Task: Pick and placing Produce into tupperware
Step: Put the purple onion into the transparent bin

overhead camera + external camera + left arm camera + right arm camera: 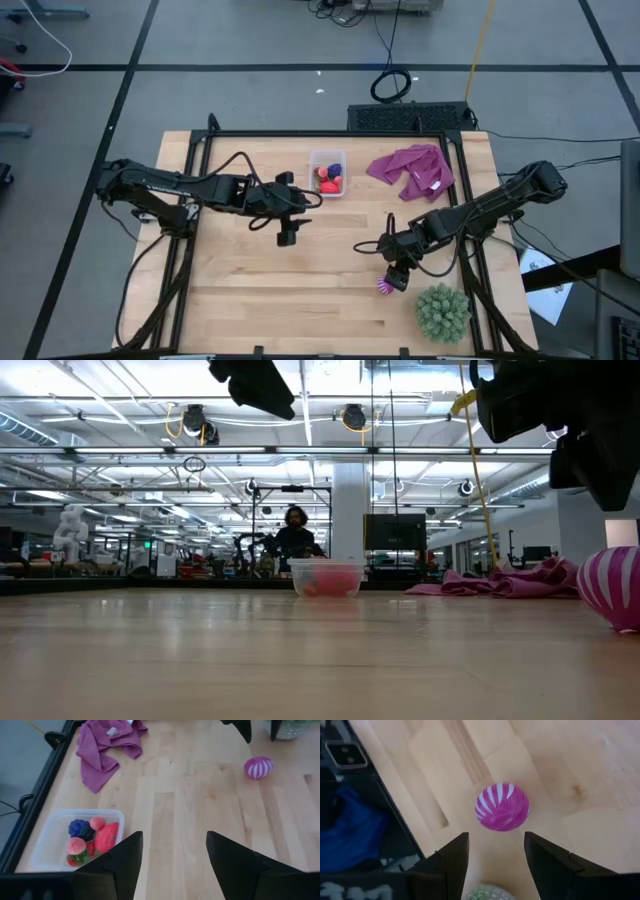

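Right hand (495, 865) hangs part open just above the striped magenta ball (502, 806), which lies on the table (300, 290) beside the green spiky ball (442, 311). Round, light and probably slippery, it should be pinched across its middle.

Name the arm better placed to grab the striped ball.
Right. The right gripper hangs open directly over the striped ball, while the left gripper sits by the tupperware, across the table.
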You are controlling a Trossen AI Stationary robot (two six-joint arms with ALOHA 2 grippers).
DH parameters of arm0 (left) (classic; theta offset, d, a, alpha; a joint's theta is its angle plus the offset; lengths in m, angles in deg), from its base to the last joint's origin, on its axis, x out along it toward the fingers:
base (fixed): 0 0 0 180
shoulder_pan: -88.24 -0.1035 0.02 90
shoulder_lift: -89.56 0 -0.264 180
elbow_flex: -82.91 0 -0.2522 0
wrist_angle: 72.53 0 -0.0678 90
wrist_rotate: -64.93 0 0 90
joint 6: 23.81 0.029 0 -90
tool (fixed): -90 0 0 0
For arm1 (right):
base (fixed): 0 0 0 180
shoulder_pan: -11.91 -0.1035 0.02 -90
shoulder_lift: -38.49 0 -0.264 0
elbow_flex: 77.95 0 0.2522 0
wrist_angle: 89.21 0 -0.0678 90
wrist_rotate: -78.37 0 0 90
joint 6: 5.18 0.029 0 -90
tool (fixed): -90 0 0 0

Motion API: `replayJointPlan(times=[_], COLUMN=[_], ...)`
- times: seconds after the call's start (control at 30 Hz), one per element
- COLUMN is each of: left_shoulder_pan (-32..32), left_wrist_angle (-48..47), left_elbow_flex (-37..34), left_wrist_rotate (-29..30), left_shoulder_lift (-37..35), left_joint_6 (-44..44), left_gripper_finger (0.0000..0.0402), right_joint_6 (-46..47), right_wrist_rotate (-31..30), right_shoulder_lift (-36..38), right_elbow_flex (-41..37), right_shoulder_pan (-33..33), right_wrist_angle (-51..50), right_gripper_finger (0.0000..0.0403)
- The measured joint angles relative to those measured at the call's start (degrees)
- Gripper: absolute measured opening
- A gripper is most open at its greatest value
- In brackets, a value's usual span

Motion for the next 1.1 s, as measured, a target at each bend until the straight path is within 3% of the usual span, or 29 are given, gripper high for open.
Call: replayJointPlan(times=[0.57,1.1], left_shoulder_pan=[0.0,0.0], left_wrist_angle=[0.04,0.05], left_elbow_flex=[0.0,0.0], left_wrist_rotate=[1.77,1.79], left_shoulder_lift=[0.0,0.0], left_joint_6=[-0.07,-0.15], left_gripper_finger=[0.0225,0.0225], right_joint_6=[0.69,3.59], right_wrist_rotate=[1.98,2.64], right_shoulder_lift=[0.0,-0.04], right_elbow_flex=[0.0,-2.63], right_shoulder_pan=[0.09,0.07], right_wrist_angle=[-0.02,2.83], right_gripper_finger=[0.0185,0.0292])
